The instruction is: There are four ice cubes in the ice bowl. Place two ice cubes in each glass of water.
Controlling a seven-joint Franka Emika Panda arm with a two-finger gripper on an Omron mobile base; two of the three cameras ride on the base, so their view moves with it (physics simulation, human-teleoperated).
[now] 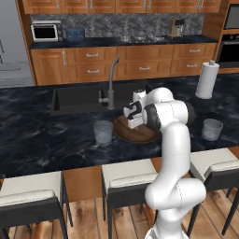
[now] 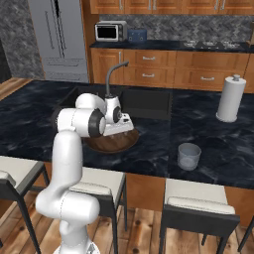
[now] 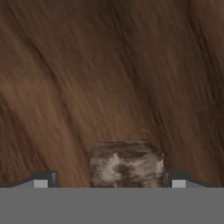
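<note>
Ice cube (image 3: 126, 164) found on the wood floor of the ice bowl (image 3: 109, 65), seen from the hand view as a small clear block through which the grain showed blotchy. Lay between the two fingertips (image 3: 41, 179), near the middle of the gap but closer to the one at the right of that view; whether touching it, could not tell. Fingers spread wide, not clamped on the cube; gap clearly broader than the cube. Nothing lifted.

Gripper (image 1: 133, 120) pointed down into the ice bowl (image 1: 137, 133), wrist bent over it from the near side. Judged reason for the pose: cube small and slippery, so fingers brought down either side of it, close to the bowl floor, before any squeeze. Judged step: about to close on a cube.

Left glass (image 1: 103, 132) stood just beside the ice bowl, on its left. Right glass (image 1: 212, 129) stood well apart from the ice bowl, on its right, beyond the arm; same glass (image 2: 189, 156) seen in the right base view, right of the ice bowl (image 2: 111, 141). Contents of either glass not resolvable. Other cubes in the bowl not made out.
</note>
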